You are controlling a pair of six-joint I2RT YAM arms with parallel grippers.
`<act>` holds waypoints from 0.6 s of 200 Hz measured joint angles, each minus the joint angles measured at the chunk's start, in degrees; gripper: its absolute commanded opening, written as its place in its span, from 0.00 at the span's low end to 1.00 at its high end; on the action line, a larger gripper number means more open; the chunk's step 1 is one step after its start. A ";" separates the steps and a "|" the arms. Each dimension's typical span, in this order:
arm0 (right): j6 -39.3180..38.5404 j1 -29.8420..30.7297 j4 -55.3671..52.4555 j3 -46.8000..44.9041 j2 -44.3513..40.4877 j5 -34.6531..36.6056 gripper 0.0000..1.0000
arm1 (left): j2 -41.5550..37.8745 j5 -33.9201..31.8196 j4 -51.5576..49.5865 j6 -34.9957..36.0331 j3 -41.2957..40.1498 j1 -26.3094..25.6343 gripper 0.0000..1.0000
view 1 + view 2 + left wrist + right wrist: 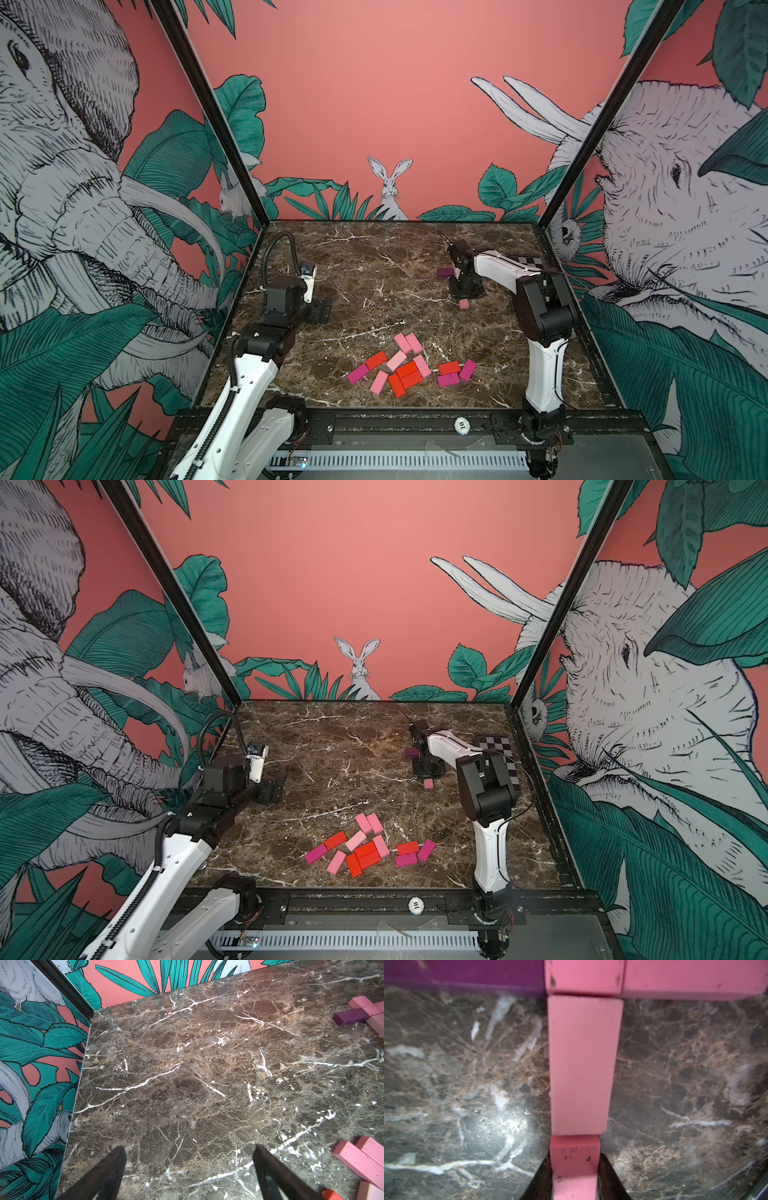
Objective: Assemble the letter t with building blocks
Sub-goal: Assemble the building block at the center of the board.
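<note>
The right fingers [607, 1180] are clamped on a pink block [575, 1167], lined up end to end with the pale stem block [582, 1066], which butts the crossbar [583, 976] just beside the purple block [467, 974]. The left fingers [268, 1172] gape wide and empty over the counter [187, 1064], well apart from the purple block. Likely trouble: letting go unevenly could drag the pink block sideways and knock the stem crooked.

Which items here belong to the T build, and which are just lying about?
Job: pile of loose blocks; purple block; pale stem block; pink block in right gripper.
Lying about: checkered board; round numbered token.
</note>
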 measured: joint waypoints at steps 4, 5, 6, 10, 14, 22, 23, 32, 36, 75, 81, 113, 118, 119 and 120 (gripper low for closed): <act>0.00 0.00 0.00 0.02 0.02 0.00 0.34 | 0.00 0.00 0.00 0.00 0.00 0.00 0.97; 0.00 0.00 -0.02 0.04 0.02 0.00 0.34 | 0.00 0.00 0.00 0.00 0.00 0.00 0.97; 0.00 0.00 -0.02 0.04 0.04 0.00 0.34 | 0.00 0.00 0.00 0.00 0.00 0.00 0.97; 0.02 0.00 -0.04 0.07 0.07 0.00 0.34 | 0.00 0.00 0.00 0.00 0.00 0.00 0.97; 0.00 0.00 -0.07 0.09 0.07 0.00 0.34 | 0.00 0.02 0.00 0.00 0.00 0.00 0.97; 0.00 0.00 0.00 0.09 0.07 0.02 0.34 | 0.00 0.00 0.00 0.00 0.00 0.00 0.97; 0.02 0.00 0.00 0.09 0.07 0.02 0.34 | 0.00 0.00 0.00 0.00 0.00 0.00 0.97; 0.02 -0.07 0.04 0.11 0.07 0.02 0.34 | 0.02 0.02 0.00 0.00 0.00 0.00 0.97; 0.00 -0.09 0.09 0.13 0.09 0.02 0.34 | 0.02 0.00 0.00 0.00 0.00 0.00 0.97; 0.02 -0.37 0.39 0.17 0.13 0.02 0.33 | 0.17 0.00 -0.02 0.00 0.00 0.00 0.97; 0.00 -0.37 0.39 0.17 0.15 0.02 0.33 | 0.20 0.00 -0.02 0.00 0.00 0.00 0.97; -0.02 -0.37 0.42 0.17 0.15 0.00 0.33 | 0.26 0.00 -0.04 0.00 0.00 0.00 0.97; -0.02 -0.37 0.42 0.17 0.15 0.00 0.33 | 0.26 0.00 -0.07 0.00 0.00 0.00 0.97; -0.02 -0.37 0.42 0.17 0.15 0.00 0.33 | 0.28 0.00 -0.07 0.00 0.00 0.00 0.97; -0.02 -0.37 0.42 0.17 0.15 0.00 0.33 | 0.28 0.02 -0.07 0.00 0.00 0.00 0.97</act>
